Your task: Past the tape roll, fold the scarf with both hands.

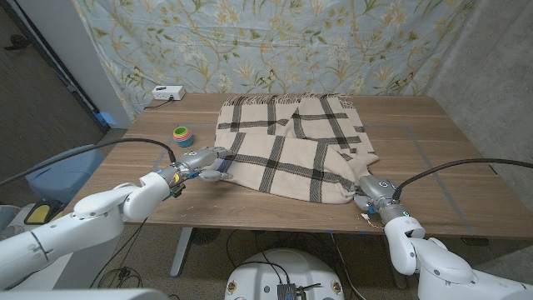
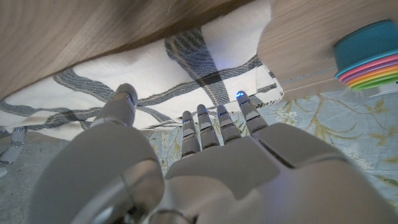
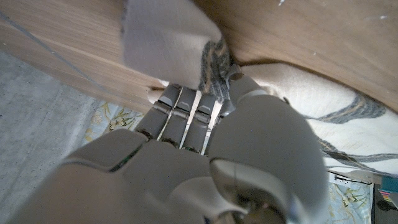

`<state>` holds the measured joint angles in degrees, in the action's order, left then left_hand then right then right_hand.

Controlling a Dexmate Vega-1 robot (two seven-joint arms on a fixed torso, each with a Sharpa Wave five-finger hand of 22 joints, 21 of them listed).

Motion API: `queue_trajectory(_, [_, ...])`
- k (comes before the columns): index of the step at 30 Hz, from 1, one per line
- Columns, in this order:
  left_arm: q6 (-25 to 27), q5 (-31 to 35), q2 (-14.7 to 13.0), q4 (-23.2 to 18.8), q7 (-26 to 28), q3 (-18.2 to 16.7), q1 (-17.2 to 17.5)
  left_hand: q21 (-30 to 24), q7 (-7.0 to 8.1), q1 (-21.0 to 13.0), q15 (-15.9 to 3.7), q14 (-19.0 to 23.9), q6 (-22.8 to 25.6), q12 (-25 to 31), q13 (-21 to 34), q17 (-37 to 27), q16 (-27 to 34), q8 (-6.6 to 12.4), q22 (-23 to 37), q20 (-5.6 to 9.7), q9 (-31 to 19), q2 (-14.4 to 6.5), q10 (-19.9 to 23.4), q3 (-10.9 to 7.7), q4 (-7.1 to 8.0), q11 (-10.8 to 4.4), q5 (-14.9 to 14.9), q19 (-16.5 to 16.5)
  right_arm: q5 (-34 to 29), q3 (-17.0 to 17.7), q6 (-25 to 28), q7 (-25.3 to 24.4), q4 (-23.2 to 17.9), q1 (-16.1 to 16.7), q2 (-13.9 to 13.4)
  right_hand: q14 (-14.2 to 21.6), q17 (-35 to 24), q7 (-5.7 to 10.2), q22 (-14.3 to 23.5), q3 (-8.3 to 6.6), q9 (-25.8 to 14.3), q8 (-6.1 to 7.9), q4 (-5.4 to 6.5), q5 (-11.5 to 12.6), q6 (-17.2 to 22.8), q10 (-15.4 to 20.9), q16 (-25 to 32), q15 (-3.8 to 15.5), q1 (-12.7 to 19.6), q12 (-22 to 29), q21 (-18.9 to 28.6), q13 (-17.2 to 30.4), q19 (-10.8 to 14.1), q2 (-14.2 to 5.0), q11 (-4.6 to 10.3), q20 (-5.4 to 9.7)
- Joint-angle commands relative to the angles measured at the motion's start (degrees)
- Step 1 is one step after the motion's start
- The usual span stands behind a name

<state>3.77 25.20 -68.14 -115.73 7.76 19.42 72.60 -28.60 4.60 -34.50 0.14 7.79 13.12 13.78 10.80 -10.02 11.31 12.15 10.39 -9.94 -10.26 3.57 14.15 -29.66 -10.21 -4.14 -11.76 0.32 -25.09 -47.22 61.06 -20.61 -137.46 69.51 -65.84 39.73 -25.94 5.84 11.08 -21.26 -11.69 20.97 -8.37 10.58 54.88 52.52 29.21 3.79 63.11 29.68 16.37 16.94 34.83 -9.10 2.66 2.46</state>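
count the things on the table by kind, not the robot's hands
scarf: 1
tape roll: 1
white box: 1
total: 3

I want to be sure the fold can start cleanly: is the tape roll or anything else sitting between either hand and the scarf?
Nothing visible is in the way. The left hand is already at the scarf on its near left corner, and the right hand is at the near right corner. The tape roll sits off the cloth, beyond the left hand.
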Motion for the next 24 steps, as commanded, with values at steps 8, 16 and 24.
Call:
queue_trajectory(8, [8.0,9.4,0.6,-1.8,-5.9,5.8,-4.2,0.4,0.99,-6.3,-3.15,6.3,2.5,1.0,0.3,-0.1,1.4,0.21,0.2,0.52,-0.3,-0.1,4.8,0.75,0.41,-2.35,-0.8,3.0,-1.8,5.9,-3.6,-2.0,1.2,4.5,1.9,-0.1,0.0,-0.53,0.3,-0.34,-0.1,-0.2,0.38,0.3,0.2,0.3,-0.8,8.47,0.1,0.6,0.3,0.5,0.2,-0.69,0.14,-0.12])
queue_trajectory(16, [10.9,19.5,3.6,1.3,-2.6,9.9,-6.8,-0.2,2.3,-15.5,-5.76,11.2,10.8,1.4,0.2,-0.2,1.4,0.92,0.4,2.49,-0.5,-6.9,12.0,0.55,0.72,-3.84,1.4,7.8,-1.8,7.7,-3.6,-2.5,0.9,6.2,2.2,-0.1,-0.1,-0.54,0.3,-0.41,-0.2,-0.25,0.4,0.3,0.2,0.2,-1.1,8.51,0.2,0.8,0.4,0.7,0.1,-0.68,0.07,-0.18])
queue_trajectory(24, [12.6,25.7,5.8,4.4,-4.5,13.6,-9.9,0.4,3.38,-18.6,-6.61,11.6,16.6,2.2,0.3,-0.1,0.8,1.71,0.4,2.83,-0.6,-7.5,17.5,2.31,0.65,-4.12,1.6,8.0,-2.3,8.2,-3.3,-1.8,0.8,6.2,2.3,0.0,-0.2,-0.63,0.3,-0.42,-0.2,-0.34,0.43,0.4,0.2,0.1,-1.3,8.57,0.3,1.1,0.5,1.0,0.1,-0.67,0.1,-0.17])
